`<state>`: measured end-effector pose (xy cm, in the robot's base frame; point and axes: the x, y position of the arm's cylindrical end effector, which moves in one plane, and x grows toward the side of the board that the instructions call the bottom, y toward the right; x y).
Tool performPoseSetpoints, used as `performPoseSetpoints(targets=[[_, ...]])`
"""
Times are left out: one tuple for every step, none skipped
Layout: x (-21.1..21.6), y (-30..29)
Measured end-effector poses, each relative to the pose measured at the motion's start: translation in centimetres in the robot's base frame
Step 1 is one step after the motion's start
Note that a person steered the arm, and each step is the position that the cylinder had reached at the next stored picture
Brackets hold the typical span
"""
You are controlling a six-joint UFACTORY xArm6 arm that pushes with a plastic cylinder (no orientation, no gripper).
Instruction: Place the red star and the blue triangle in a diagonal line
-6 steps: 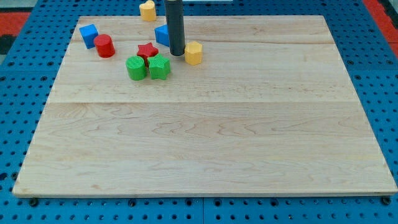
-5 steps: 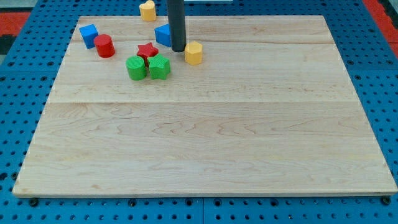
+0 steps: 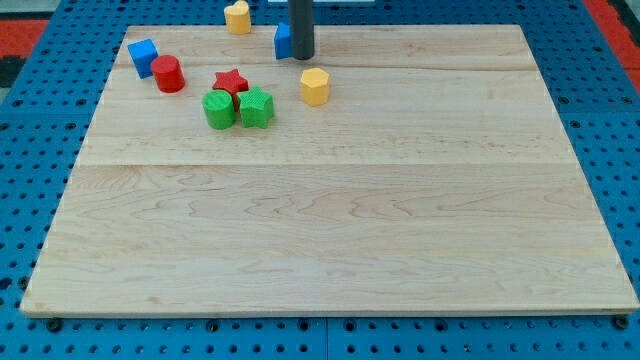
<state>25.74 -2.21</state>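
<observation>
Eight blocks on one pale wooden board (image 3: 330,220), listed from the view's left to its right. Item: blue block (image 3: 143,56), cube-like, near the board's upper left corner. Item: red cylinder (image 3: 168,74), just beside the blue block on its lower right. Item: green block (image 3: 218,108), rounded, and a second green block (image 3: 256,106), the pair touching side by side. Item: red star (image 3: 231,81), resting against the upper edge of the green pair. Item: yellow block (image 3: 237,16), heart-like as far as can be made out, at the board's top edge. Item: blue triangle (image 3: 284,40), largely hidden behind the rod, so its shape is taken from the task rather than read clearly. Item: my tip (image 3: 302,57), a bare rod end with nothing to open or close and holding nothing, standing against the triangle's right side. Item: yellow hexagonal block (image 3: 314,87), below my tip and apart from it. Governing relation: the triangle lies up and to the right of the star, with open board between them, so the two already sit on a slant; any further push from the right would drive the triangle leftward toward the yellow block at the top.
</observation>
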Motion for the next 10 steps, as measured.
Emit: performPoseSetpoints(targets=[[1.4, -3.2], [-1.0, -5.2], [-3.0, -3.4], [-3.4, 2.7], [-2.5, 4.2], [-0.2, 2.8], [0.9, 7.0], [4.0, 13.6], [11.1, 10.7], [16.6, 3.7]])
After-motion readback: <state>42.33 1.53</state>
